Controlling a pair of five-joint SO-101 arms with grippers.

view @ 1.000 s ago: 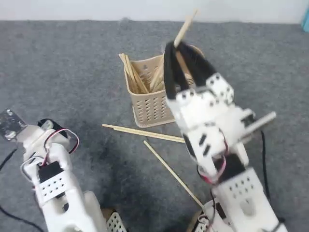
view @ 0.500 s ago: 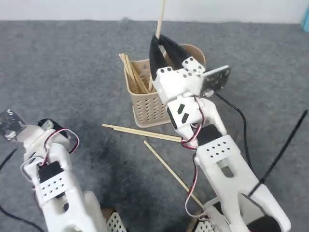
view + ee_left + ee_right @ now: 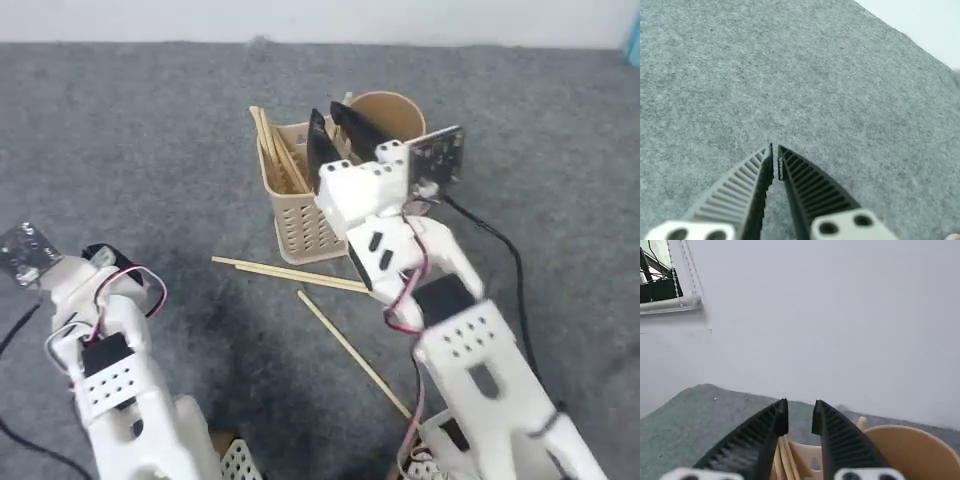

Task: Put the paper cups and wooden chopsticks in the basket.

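A tan slotted basket point(image 3: 300, 215) stands mid-table with a brown paper cup point(image 3: 388, 112) and several wooden chopsticks point(image 3: 272, 150) in it. My right gripper point(image 3: 325, 112) hovers over the basket's rim beside the cup, open, with nothing between its black fingers point(image 3: 840, 440). In the right wrist view, my right gripper point(image 3: 800, 411) has the cup point(image 3: 912, 452) and chopstick ends point(image 3: 782, 455) just below it. Three chopsticks lie on the carpet: two close together in front of the basket, one point(image 3: 355, 355) slanting towards the right arm's base. My left gripper point(image 3: 775, 148) is shut over bare carpet.
The left arm point(image 3: 105, 365) sits at the near left, well away from the basket. Grey carpet point(image 3: 150, 130) covers the table. A white wall point(image 3: 840, 315) rises behind the far edge.
The right gripper swung left over the basket with a chopstick held upright, then came down. The chopstick no longer stands between its fingers, which are now apart. The left arm barely moved.
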